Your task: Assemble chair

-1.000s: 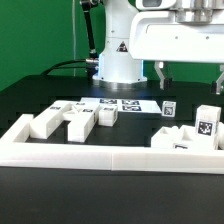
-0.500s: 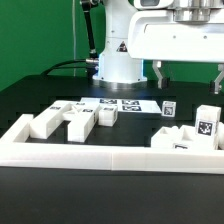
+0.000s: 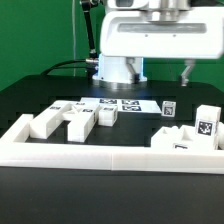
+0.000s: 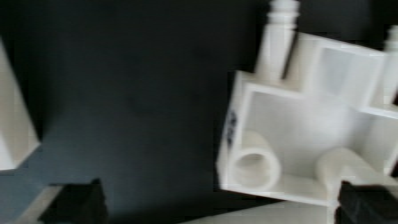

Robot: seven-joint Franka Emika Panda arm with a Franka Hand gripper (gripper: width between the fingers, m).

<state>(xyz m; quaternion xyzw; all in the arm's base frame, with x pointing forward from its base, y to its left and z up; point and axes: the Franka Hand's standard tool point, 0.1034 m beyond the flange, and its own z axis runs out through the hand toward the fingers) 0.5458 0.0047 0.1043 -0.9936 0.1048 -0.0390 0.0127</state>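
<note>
The chair is in loose white parts on the black table. Three blocky pieces [image 3: 75, 120] lie at the exterior view's left. A small tagged block [image 3: 168, 108] stands mid-table. A tagged block [image 3: 207, 124] and a flat piece [image 3: 178, 142] sit at the right. My gripper [image 3: 158, 72] hangs open high above them, holding nothing. In the wrist view a white part with round pegs and holes [image 4: 311, 110] lies below, nearer one dark finger [image 4: 365, 195] than the other. The gripper [image 4: 217, 205] has that white part below, off toward its right finger.
A long low white border wall [image 3: 110, 156] runs along the front and turns back at the exterior view's left. The marker board [image 3: 122, 103] lies flat behind the parts. The arm's white base [image 3: 120, 62] stands at the back, with a green backdrop behind it.
The hand has shifted toward the exterior view's left at the same height. The jaws stay open and the parts have not moved.
</note>
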